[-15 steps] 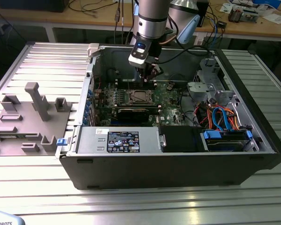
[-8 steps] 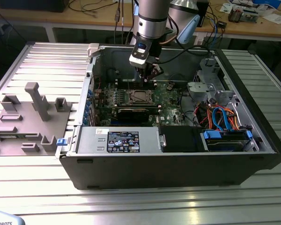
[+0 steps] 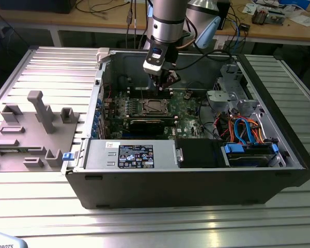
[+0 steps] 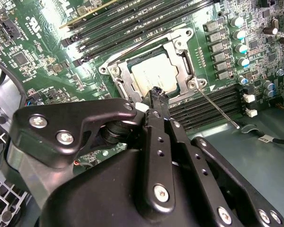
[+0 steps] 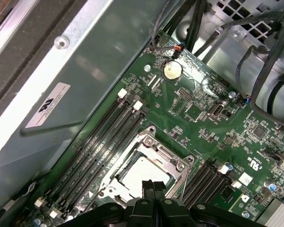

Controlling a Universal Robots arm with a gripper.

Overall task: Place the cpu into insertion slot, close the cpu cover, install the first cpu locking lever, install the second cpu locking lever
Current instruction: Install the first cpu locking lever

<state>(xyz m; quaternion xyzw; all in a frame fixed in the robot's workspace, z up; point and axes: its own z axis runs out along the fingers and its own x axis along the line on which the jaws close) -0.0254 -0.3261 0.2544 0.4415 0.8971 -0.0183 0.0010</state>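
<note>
The cpu (image 4: 154, 75) (image 5: 141, 171) lies flat in the insertion slot (image 3: 154, 106), its silvery top showing through the window of the cpu cover (image 4: 179, 59) (image 5: 157, 153), which is folded down over it. A thin locking lever (image 4: 218, 109) sticks out at an angle from one corner of the socket. A second lever rod (image 4: 146, 43) runs along the socket's side next to the memory slots. My gripper (image 4: 157, 92) (image 5: 153, 185) (image 3: 164, 85) hovers just above the edge of the cover, its black fingers shut together and holding nothing.
Long black memory slots (image 4: 132, 21) (image 5: 97, 142) flank the socket. A row of capacitors (image 4: 239, 47) and a coin battery (image 5: 172, 71) are nearby. The case wall (image 5: 85, 61), power supply (image 3: 129, 155) and cabled drive cage (image 3: 248, 134) enclose the board. Grey fixtures (image 3: 36, 124) sit at the exterior view's left.
</note>
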